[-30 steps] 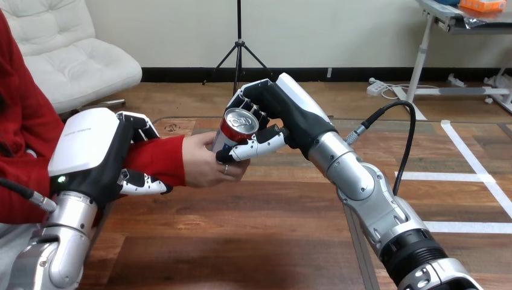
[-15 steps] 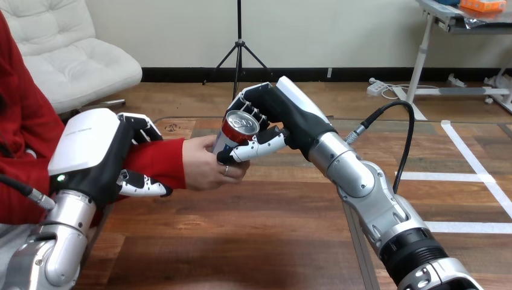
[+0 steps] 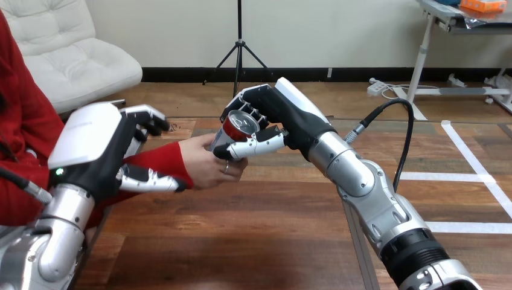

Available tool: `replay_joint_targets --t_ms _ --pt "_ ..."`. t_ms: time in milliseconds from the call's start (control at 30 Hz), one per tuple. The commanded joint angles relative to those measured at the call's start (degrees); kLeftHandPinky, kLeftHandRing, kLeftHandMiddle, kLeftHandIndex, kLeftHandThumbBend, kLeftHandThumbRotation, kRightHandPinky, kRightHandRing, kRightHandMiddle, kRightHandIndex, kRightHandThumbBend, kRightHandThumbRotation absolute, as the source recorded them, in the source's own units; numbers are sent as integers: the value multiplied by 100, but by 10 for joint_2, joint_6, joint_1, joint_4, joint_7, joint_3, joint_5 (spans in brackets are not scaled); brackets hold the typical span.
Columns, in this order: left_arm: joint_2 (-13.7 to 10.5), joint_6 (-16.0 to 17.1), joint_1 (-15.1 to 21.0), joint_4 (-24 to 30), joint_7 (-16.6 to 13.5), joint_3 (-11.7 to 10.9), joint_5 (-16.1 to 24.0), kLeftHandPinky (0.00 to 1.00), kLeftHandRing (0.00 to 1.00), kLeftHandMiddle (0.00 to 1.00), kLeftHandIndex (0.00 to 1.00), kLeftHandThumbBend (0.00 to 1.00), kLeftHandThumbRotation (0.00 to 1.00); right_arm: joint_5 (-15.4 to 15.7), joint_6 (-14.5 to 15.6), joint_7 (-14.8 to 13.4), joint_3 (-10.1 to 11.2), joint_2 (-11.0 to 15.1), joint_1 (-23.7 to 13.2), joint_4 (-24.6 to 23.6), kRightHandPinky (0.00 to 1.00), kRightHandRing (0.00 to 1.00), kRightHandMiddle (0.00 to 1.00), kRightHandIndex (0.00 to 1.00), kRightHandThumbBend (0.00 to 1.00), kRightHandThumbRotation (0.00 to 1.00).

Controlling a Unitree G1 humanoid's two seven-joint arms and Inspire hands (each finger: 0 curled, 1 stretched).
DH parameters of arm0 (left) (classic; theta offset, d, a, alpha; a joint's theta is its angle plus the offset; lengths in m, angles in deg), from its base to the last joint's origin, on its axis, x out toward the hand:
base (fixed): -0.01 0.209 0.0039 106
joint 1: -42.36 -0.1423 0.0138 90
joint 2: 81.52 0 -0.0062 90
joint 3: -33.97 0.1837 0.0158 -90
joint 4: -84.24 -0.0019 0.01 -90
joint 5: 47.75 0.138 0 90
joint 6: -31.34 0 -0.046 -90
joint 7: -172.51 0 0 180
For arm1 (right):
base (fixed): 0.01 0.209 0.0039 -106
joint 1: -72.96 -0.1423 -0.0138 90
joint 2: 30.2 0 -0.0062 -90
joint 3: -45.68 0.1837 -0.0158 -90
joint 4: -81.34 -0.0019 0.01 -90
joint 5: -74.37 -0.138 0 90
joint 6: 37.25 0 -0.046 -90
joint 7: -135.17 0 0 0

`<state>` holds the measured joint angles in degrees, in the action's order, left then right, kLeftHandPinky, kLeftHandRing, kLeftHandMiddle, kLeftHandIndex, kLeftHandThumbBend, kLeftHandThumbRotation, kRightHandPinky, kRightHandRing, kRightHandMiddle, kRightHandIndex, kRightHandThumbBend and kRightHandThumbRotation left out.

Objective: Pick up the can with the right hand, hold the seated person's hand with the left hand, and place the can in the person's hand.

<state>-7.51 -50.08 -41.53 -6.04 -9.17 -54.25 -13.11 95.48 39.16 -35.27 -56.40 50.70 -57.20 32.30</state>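
A red can [image 3: 236, 128] with a silver top is tilted in my right hand [image 3: 288, 116], whose fingers and thumb are curled round it. The can's lower end rests in the person's hand [image 3: 208, 164], which cups it from below and from the left. My left hand [image 3: 90, 145] is over the person's red sleeve [image 3: 158, 163] at the forearm. Its fingers [image 3: 145, 116] are stretched out above the sleeve and its thumb [image 3: 151, 180] lies along the sleeve's near side, so the hand is open around the forearm.
The wooden table [image 3: 253, 229] spreads bare below both arms. My right forearm [image 3: 368, 193] crosses it from the lower right. The person's red upper arm [image 3: 24, 121] takes up the left edge.
My left hand's fingers have lifted off the red sleeve and straightened. The can and the person's hand have shifted slightly left, with my right hand still round the can.
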Motion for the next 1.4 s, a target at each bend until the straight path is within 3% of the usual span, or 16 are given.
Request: replay_joint_targets --t_ms 0,333,733,1100,1367 --pt "-14 24 35 50 8 -10 -11 62 69 71 70 100 74 -7 -22 -6 -2 7 -6 -27 46 52 55 57 94 92" --pt "-10 15 16 76 50 -8 -25 69 74 75 73 100 79 -24 -26 15 2 11 1 -29 47 53 59 64 98 99" --pt "3 9 -10 97 80 -2 -40 77 80 80 79 100 81 -46 -23 44 6 18 19 -47 57 68 73 76 100 100" --pt "19 15 -40 102 80 2 -43 85 86 84 85 100 83 -65 -17 60 12 24 48 -84 66 79 83 83 100 100" --pt "39 22 -65 105 84 1 -74 88 88 87 87 100 87 -84 -11 63 19 27 83 -125 72 86 88 87 100 100"
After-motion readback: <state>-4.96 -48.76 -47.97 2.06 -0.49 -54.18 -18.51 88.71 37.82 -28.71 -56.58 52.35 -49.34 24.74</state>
